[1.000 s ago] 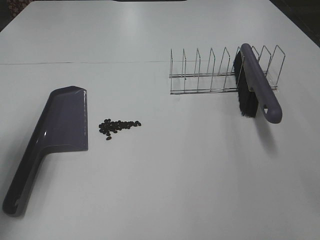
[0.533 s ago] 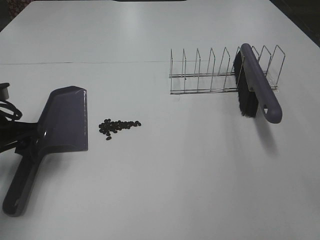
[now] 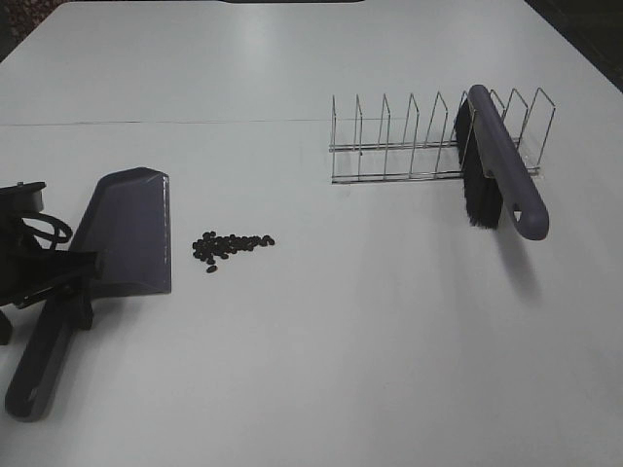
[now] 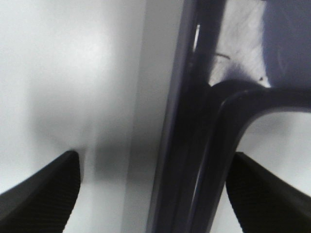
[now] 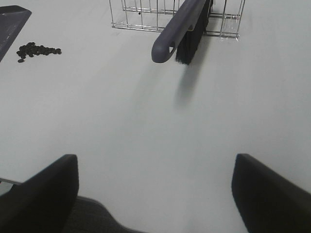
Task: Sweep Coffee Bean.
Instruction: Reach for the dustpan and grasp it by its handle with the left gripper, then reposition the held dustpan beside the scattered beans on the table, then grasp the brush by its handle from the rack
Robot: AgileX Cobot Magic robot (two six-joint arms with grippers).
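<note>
Purple-grey plastic marks the tool in play: the dustpan (image 3: 127, 229) lies flat on the white table (image 3: 341, 341) with its wide open lip turned toward the coffee bean (image 3: 232, 245). That small dark cluster sits just beside the lip, not touching it, so a short push should carry the beans in.

The left gripper (image 4: 154, 155) straddles the dustpan's handle with its jaws spread wide, one pad (image 4: 43, 194) on each side and nothing clamped yet. This looks like the approach to a grasp that would steady the pan.

The brush (image 3: 501, 175) stands bristles down in the wire rack (image 3: 409, 146), its handle jutting out past the rack's edge, probably parked that way so a claw can take it cleanly. The right gripper (image 5: 155, 160) is spread too, with only bare table between its fingers, well apart from the brush.

Much is hard to read:
- The high camera does not show the right gripper at all, and the frame edge cuts off most of the left arm.
- The left wrist view is blurred and very close, so I cannot tell whether the pad nearer the handle is touching it or just beside it.
- The right wrist view catches only one corner of the dustpan
</note>
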